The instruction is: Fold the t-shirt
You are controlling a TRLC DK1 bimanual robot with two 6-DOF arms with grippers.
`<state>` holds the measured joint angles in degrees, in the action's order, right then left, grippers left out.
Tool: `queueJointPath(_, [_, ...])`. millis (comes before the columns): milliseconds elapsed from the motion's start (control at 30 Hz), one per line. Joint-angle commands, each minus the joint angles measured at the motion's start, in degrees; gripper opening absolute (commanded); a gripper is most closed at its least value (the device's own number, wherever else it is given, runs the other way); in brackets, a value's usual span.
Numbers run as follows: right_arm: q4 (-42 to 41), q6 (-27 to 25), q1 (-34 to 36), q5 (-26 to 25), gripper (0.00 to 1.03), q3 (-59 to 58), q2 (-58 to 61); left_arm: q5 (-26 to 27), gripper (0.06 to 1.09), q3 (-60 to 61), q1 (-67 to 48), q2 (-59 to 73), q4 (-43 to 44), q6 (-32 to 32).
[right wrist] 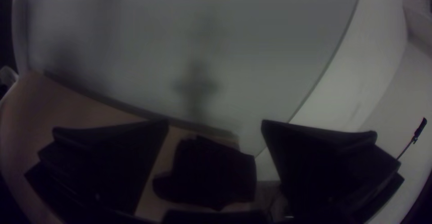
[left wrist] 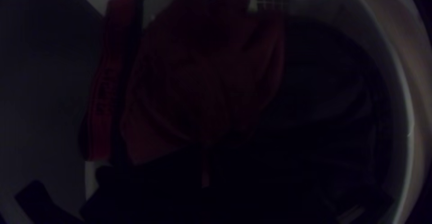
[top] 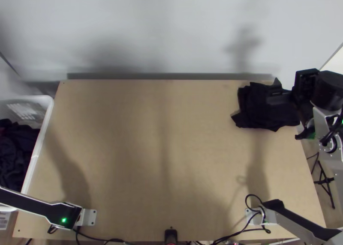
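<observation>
A black cloth, likely the t-shirt, lies bunched in a compact heap at the table's far right corner (top: 257,110). My right gripper (top: 283,118) is over the right part of this heap in the top view, partly covering it. In the right wrist view, the same gripper (right wrist: 215,123) has its two fingers wide apart, and the dark cloth (right wrist: 211,174) shows in the gap between them. The left wrist view is very dark and looks into a bin with a red garment (left wrist: 202,71) and dark cloth (left wrist: 324,84); how my left gripper stands there cannot be made out.
A white bin (top: 32,159) with dark clothes stands against the table's left side. The light wooden table (top: 141,150) has bare surface across its middle. Cables (top: 233,234) run along the near edge by the arm bases, and a pale wall (top: 150,31) rises behind.
</observation>
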<state>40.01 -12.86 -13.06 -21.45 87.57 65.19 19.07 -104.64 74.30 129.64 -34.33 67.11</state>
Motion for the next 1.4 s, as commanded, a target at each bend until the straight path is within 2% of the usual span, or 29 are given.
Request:
queueJointPath(0, [0.1,-0.1,0.1,0.1,0.96,0.0,0.0,2.3,0.1,0.0,0.5,-5.8,-5.0,-1.9])
queueJointPath(333, [0.1,-0.1,0.2,0.5,0.96,0.0,0.0,9.0,0.09,0.0,0.8,-21.5,-21.7,-2.4])
queueJointPath(533, [0.1,-0.1,0.2,1.0,0.96,0.0,-0.1,13.4,0.1,-0.1,0.2,-31.7,-25.2,-4.1])
queueJointPath(800, [1.3,0.0,0.3,3.6,0.96,-1.2,-0.1,19.8,0.1,0.1,-5.4,-43.8,-38.5,-2.7])
queueJointPath(1000, [2.4,-0.1,0.3,4.8,0.96,-5.8,-1.8,21.4,0.1,1.5,-15.2,-52.6,-47.8,-1.5])
queueJointPath(1100, [3.0,-0.2,0.5,4.7,0.92,-9.3,-4.5,21.4,0.1,5.0,-23.4,-58.5,-47.8,-3.2])
queueJointPath(1300, [4.6,-0.2,1.7,4.7,0.92,-13.0,-9.0,21.4,0.09,10.4,-34.8,-63.8,-47.4,-6.0])
queueJointPath(1367, [4.6,-0.4,2.7,4.7,0.92,-14.4,-10.3,21.3,0.09,11.0,-39.5,-64.3,-47.4,-8.8])
